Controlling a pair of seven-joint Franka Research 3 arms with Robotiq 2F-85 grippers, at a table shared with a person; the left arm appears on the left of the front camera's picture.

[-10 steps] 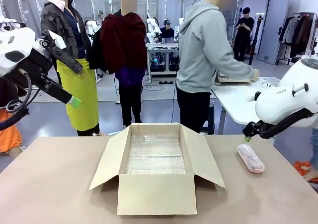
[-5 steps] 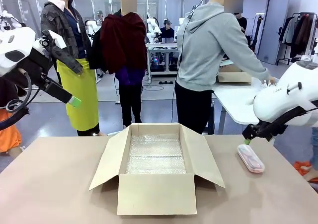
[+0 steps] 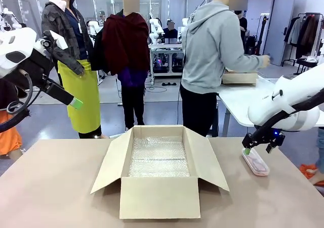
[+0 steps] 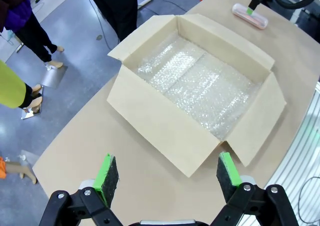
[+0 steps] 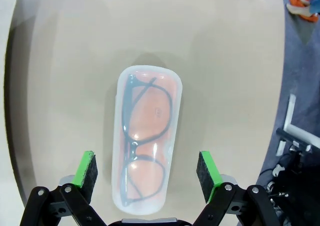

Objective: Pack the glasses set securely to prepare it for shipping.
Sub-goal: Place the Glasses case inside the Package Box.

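Note:
One case of the glasses set, a pink clear-topped case (image 3: 255,162) with dark eyeglasses inside, lies flat on the table to the right of the cardboard box (image 3: 160,172). My right gripper (image 3: 257,148) hovers just above its far end, open. In the right wrist view the pink case (image 5: 147,136) lies lengthwise between the green pads, right gripper (image 5: 146,170) straddling its near end without touching. My left gripper (image 3: 76,103) hangs open, high at the far left. From there the left gripper (image 4: 166,175) looks down on the box (image 4: 195,85) and the distant pink case (image 4: 249,15).
The open box has all flaps spread out and bubble wrap (image 3: 159,157) lining its floor. A person in a grey hoodie (image 3: 212,51) stands beyond the table, turned toward a white side table (image 3: 238,104). Bare tabletop (image 3: 50,187) lies left of the box.
My right arm has come down and slightly left, bringing its gripper close over the pink case. The person has shifted at the side table. The left arm has stayed still.

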